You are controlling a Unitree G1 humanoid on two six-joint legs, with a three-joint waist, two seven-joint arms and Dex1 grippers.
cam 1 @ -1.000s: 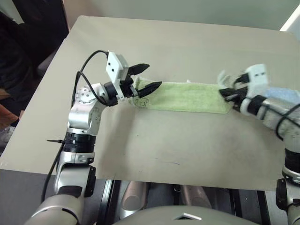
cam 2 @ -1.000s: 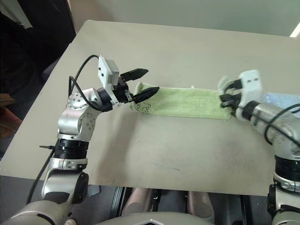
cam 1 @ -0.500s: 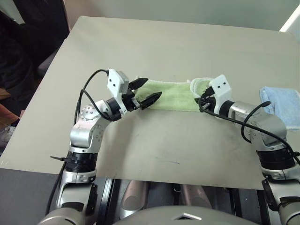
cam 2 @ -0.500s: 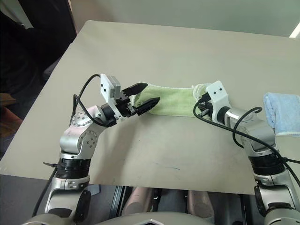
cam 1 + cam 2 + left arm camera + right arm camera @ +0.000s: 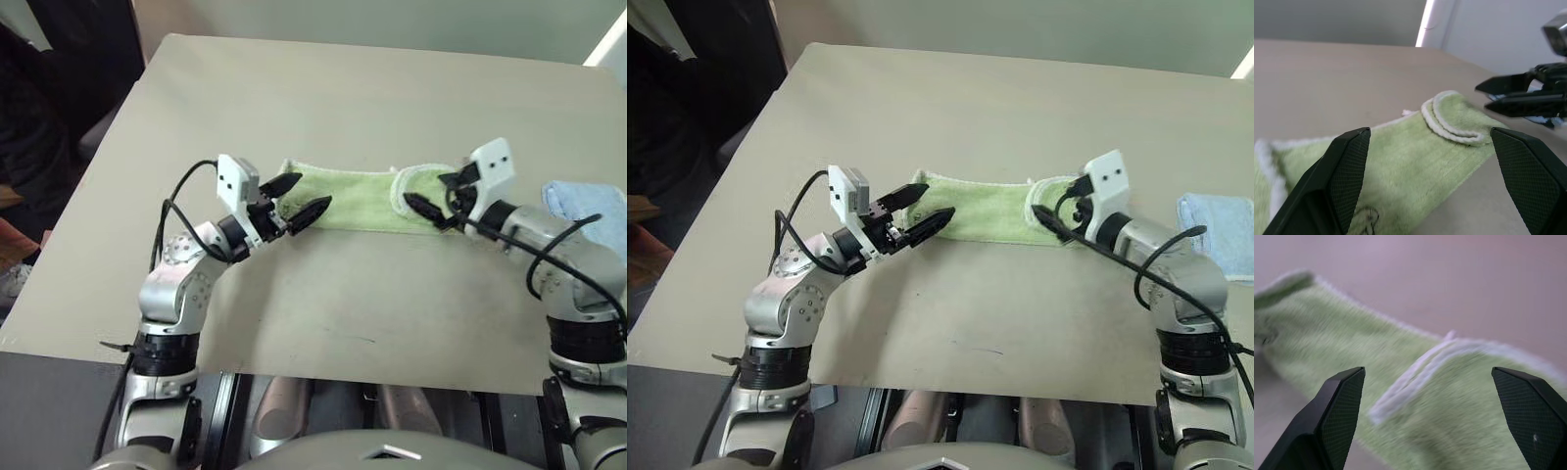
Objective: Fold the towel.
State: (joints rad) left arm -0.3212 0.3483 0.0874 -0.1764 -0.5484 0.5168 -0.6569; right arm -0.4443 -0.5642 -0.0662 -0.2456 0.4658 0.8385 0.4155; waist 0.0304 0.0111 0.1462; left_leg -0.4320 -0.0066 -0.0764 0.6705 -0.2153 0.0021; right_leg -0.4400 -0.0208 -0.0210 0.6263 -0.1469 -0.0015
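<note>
Your left end effector (image 5: 296, 198) stands with its fingers spread wide and holds nothing. It hangs just over the near-left end of the towel (image 5: 358, 201), and the left wrist view shows green terry between the two fingers (image 5: 1344, 181) with the dark printed logo (image 5: 1367, 217) close under them.

Your right end effector (image 5: 438, 199) is likewise parted and empty. It sits over the towel's other end, its fingers straddling the turned-over flap (image 5: 416, 188). The right wrist view shows the whitish stitched edge (image 5: 1415, 374) of that flap lying across the green cloth between the fingers (image 5: 1334, 418).

The towel lies as a long strip on the table (image 5: 343, 108), running from one end effector to the other, with its right end doubled back onto itself. The two end effectors face each other along its length, well apart.

Beyond your right end effector, on its outer side, a smaller light blue towel (image 5: 588, 201) lies folded near the table's edge, apart from the green one. A black cable (image 5: 186, 191) loops off your left wrist, and another (image 5: 549, 259) trails off the right arm. Dark shapes (image 5: 49, 98) stand off the table past your left arm; you cannot tell what they are.
</note>
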